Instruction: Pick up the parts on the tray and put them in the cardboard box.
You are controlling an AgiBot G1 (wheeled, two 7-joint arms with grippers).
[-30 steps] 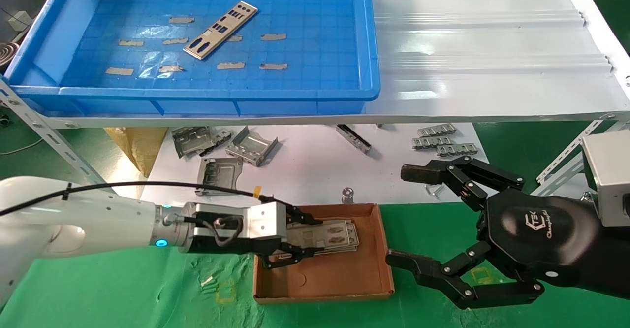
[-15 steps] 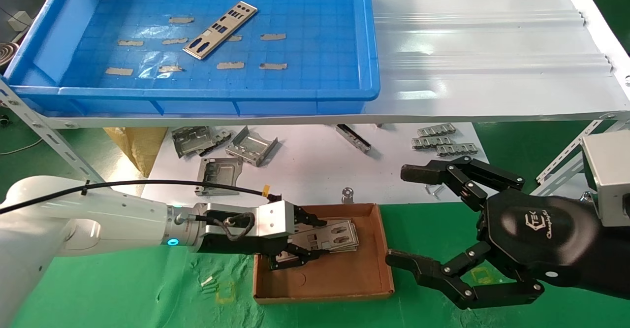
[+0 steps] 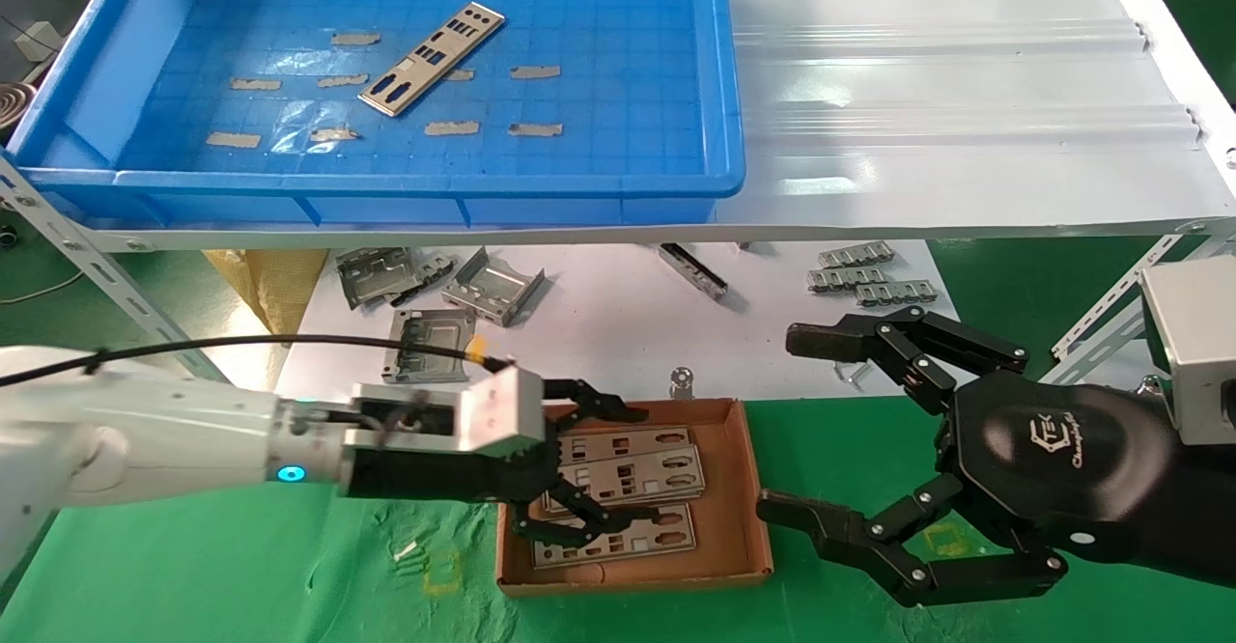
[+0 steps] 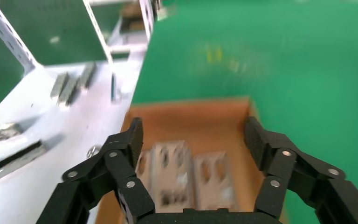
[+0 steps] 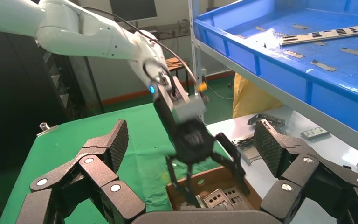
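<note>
One silver part (image 3: 435, 57) lies diagonally in the blue tray (image 3: 386, 182) on the shelf; the right wrist view shows this part (image 5: 324, 35) too. My left gripper (image 3: 618, 471) hangs open over the cardboard box (image 3: 758, 489), holding nothing. Three parts (image 3: 632, 474) lie fanned out flat on the box floor below it. In the left wrist view the open gripper (image 4: 193, 135) straddles the parts (image 4: 172, 172) in the box (image 4: 191, 112). My right gripper (image 3: 787, 421) stays open and empty, right of the box.
Bent grey brackets (image 3: 492, 286) and ribbed clips (image 3: 869, 276) lie on a white board under the shelf. The white shelf surface (image 3: 966, 93) runs right of the tray. A slanted metal shelf leg (image 3: 87, 257) stands left. Green cloth (image 3: 241, 566) covers the table.
My left gripper has opened and let go of the stacked parts, which now lie spread across the box floor. The gripper has lifted and drawn back a little to the left. The right arm is still.
</note>
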